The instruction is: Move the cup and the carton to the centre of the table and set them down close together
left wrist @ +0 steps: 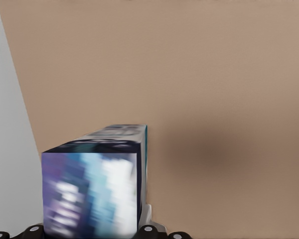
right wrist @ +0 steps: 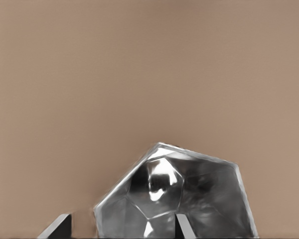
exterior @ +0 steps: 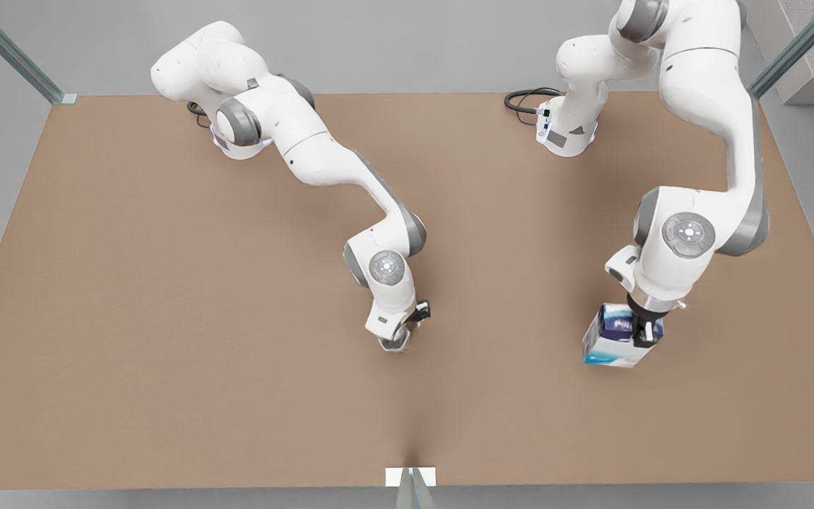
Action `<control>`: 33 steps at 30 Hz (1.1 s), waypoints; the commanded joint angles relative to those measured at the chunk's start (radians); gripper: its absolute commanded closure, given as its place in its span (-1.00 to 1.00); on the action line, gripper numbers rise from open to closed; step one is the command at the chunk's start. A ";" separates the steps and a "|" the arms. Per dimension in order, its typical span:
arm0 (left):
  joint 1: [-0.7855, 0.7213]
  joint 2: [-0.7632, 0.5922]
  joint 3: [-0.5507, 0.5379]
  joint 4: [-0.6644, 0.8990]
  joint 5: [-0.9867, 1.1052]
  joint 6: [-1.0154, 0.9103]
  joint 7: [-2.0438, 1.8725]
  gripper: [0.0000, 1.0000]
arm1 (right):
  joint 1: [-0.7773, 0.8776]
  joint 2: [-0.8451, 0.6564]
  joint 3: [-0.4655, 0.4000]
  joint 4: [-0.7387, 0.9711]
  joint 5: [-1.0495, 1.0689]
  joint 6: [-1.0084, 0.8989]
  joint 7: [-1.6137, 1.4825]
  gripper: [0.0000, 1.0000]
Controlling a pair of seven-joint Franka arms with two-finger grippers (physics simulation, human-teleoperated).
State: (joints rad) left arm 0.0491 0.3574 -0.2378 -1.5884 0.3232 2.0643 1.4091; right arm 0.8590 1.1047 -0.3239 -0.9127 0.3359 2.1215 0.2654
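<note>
Table (exterior: 167, 318): one cup (exterior: 394, 342), one carton (exterior: 612, 343)

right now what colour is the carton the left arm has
Dark blue and white carton, teal at its lower end; clearest in the front view.

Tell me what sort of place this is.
Likely a simulated robot test bench, not a home or shop: a bare tan table with two white arms bolted to it. The left tool grips the carton and the right tool is at the cup. Plain grey surroundings.
</note>
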 commanded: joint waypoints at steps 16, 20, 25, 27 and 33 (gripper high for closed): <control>-0.104 0.028 0.000 0.064 -0.012 -0.104 -0.122 -0.20 | -0.265 -0.516 -0.006 -0.040 -0.205 -0.666 -0.276 -1.00; -0.267 0.037 0.000 0.064 -0.018 -0.162 -0.272 -0.20 | -0.768 -0.835 0.397 -0.376 -0.598 -0.603 -0.350 -1.00; -0.405 0.083 0.000 0.169 -0.138 -0.294 -0.381 -0.21 | -0.862 -0.948 0.450 -0.532 -0.598 -0.546 -0.330 -1.00; -0.476 0.106 0.000 0.169 -0.151 -0.285 -0.482 -0.21 | -0.864 -0.948 0.450 -0.532 -0.595 -0.548 -0.328 -1.00; -0.595 0.256 0.000 0.281 -0.190 -0.245 -0.644 -0.21 | -0.865 -0.945 0.448 -0.532 -0.594 -0.552 -0.328 -1.00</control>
State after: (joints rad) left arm -0.5515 0.6171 -0.2379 -1.3056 0.1745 1.8316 0.7499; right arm -0.0060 0.1596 0.1242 -1.4450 -0.2577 1.5693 -0.0629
